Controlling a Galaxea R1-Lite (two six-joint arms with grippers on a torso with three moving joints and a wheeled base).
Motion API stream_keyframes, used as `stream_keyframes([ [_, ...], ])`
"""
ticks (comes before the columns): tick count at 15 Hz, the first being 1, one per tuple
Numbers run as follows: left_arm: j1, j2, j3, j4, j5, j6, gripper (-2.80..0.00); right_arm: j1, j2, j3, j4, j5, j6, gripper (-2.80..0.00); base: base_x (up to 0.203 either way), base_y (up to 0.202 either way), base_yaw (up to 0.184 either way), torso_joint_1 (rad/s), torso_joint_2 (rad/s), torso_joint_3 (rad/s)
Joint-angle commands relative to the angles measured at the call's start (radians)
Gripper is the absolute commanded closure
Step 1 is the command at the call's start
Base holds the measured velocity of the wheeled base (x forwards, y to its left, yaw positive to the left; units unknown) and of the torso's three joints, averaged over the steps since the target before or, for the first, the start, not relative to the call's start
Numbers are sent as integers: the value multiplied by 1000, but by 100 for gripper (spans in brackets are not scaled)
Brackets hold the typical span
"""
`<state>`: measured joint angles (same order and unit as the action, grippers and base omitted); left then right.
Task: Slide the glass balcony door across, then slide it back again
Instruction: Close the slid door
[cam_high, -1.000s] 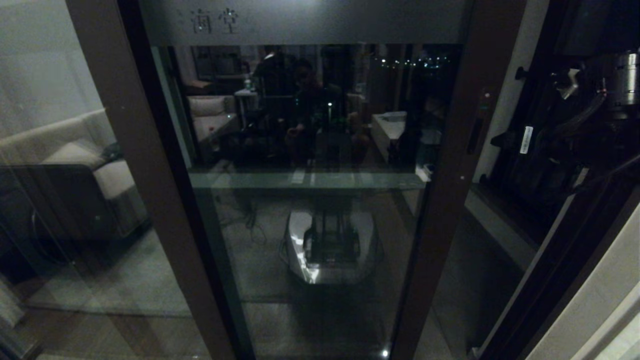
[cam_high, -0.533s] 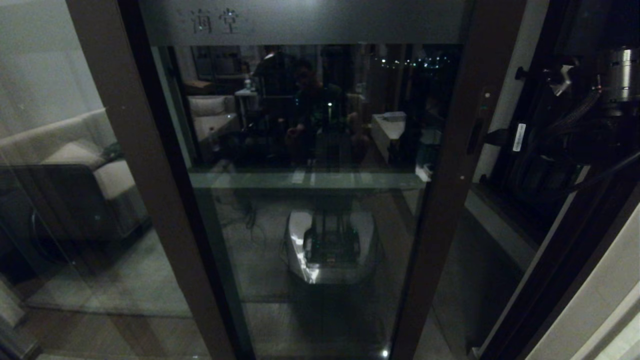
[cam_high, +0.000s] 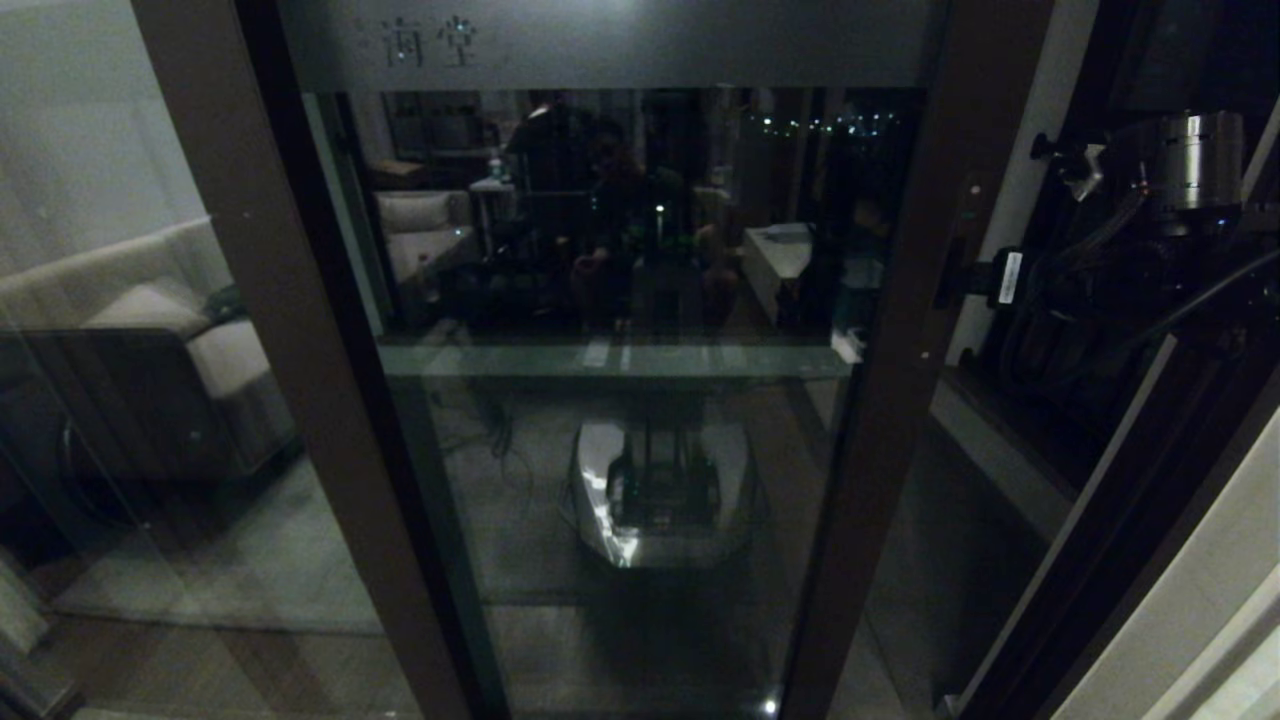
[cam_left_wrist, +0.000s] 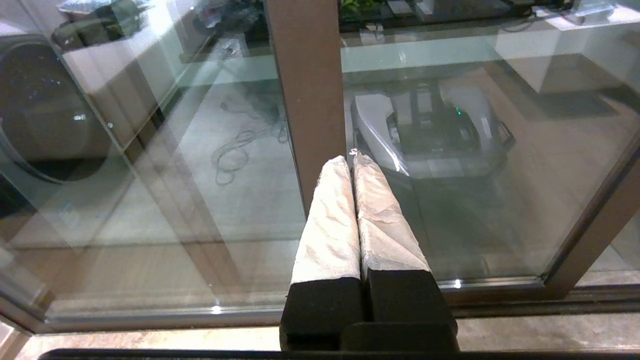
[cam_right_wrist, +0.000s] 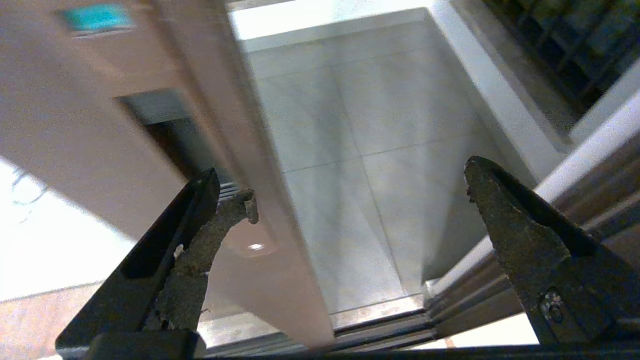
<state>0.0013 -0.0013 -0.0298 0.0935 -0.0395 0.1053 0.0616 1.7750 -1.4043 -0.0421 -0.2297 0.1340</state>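
Approach step: right gripper (cam_right_wrist: 350, 200), jaws spread wide, right of frame beside glass balcony door (cam_high: 620, 400) handle (cam_high: 950, 270); next, hook stile. Left gripper (cam_left_wrist: 352, 160) pressed together, idle

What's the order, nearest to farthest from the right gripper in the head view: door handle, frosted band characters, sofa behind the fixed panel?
From the right gripper, at the door's right stile:
1. Recessed black handle, right beside the fingertips.
2. Characters on the frosted band, upper left.
3. Sofa, far left behind the fixed glass.
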Motion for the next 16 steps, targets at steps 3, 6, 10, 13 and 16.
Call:
stream_keyframes([
  [3,1,0,-1,0,0,1,0,-24,9,5,-1,-14,-1,-280,0,0,0,0,0,0],
  [6,0,0,-1,0,0,1,0,-57,9,2,-1,-16,-4,-280,0,0,0,0,0,0],
  [10,0,0,0,0,0,1,0,-70,12,11,-41,-17,-4,-280,0,0,0,0,0,0],
  [13,0,0,1,0,0,1,0,-79,17,7,-44,-17,-5,-280,0,0,0,0,0,0],
  [16,0,0,1,2,0,1,0,-89,18,5,-44,-17,-7,-280,0,0,0,0,0,0],
])
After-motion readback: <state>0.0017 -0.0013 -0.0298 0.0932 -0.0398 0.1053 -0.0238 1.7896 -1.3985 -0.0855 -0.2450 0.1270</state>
